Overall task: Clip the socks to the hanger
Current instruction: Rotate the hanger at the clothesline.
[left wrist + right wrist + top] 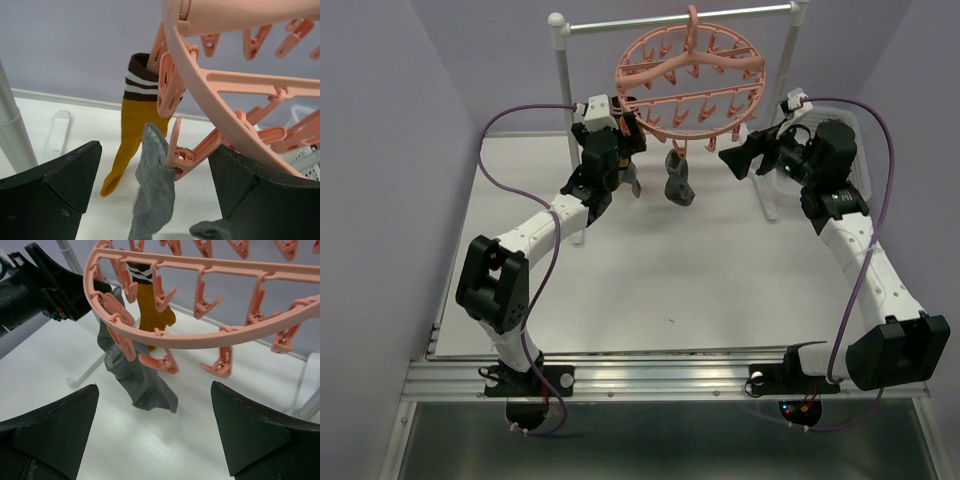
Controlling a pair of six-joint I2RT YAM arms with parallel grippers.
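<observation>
Nearest, table (670, 290): white top, with both arms reaching from its near edge toward the far end.
Left arm (535, 232): stretched up and away to the left side of the hanger.
Right arm (865, 250): bent inward, its wrist near the hanger's right side.
Right gripper (155, 387): jaws spread wide with nothing between them; it hangs just below the ring and points across at the socks.
Left gripper (155, 147): jaws also apart; the grey sock hangs in the gap between the fingers, and neither finger visibly presses on it.
Grey sock (155, 195): pinched at its top by a pink clip (175, 155) on the ring's left part and dangling limp over the table. Another scrap of grey fabric shows at the bottom edge of the left wrist view; I cannot tell whether it is a second sock.
Mustard sock (135, 125): just beyond the grey one, held by the neighbouring clip at its brown-and-white striped cuff, toe hanging down.
Hanger (692, 62): salmon-pink ring with cross spokes and many dangling clips, hooked on the rail; most clips are unused.
Rail stand (650, 22): metal bar on white posts at the table's far end.
White mesh basket (304, 116): beyond the ring on the right, partly hidden.
</observation>
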